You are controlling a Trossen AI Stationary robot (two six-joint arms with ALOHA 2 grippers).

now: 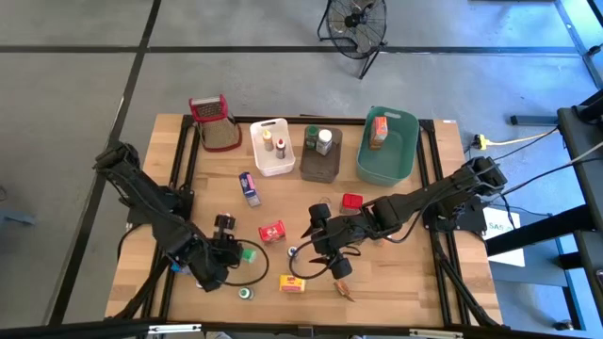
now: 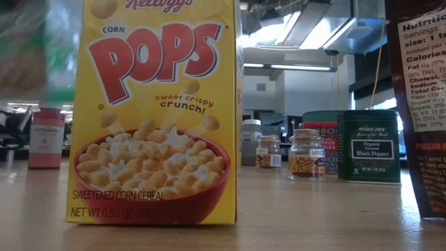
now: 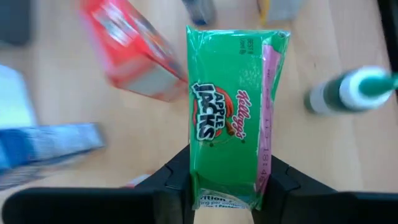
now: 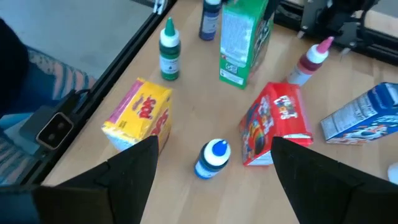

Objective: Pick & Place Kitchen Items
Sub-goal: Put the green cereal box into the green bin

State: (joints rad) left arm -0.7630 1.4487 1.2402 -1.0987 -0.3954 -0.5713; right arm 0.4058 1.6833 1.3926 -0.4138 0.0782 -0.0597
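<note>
**Gripping a green cereal box at the table's front left**

Closing on the green Apple Jacks box (image 3: 233, 115), the left gripper (image 1: 236, 252) is seen at about 8 o'clock from the table's centre. In the left wrist view the box is clamped between the two dark fingers (image 3: 173, 180), its long axis running straight out from the jaws, and the printed name reads along that axis.

The right gripper (image 1: 300, 250) is held with its fingers spread wide and holds nothing, at roughly 6 o'clock from the centre, above a blue-capped bottle (image 4: 213, 158).

Counted in the high view on the open wood: one red box (image 1: 271, 231), one yellow Corn Pops box (image 1: 292, 282), two blue boxes (image 1: 249, 188) and one small red tin (image 1: 351, 201). The yellow box lies with its long axis across the table, at 6 o'clock from the red box. One blue box lies at 11 o'clock from the centre, its long axis pointing away from the front edge.

Three tubs are lined up along the far side: a white tub (image 1: 272, 162) with two small bottles, a brown tub (image 1: 320, 166) with two jars, and a green tub (image 1: 388, 158) with one orange box (image 1: 379, 131). One green-capped bottle (image 1: 245, 294) rests near the front edge, at 6 o'clock from the left gripper.
</note>
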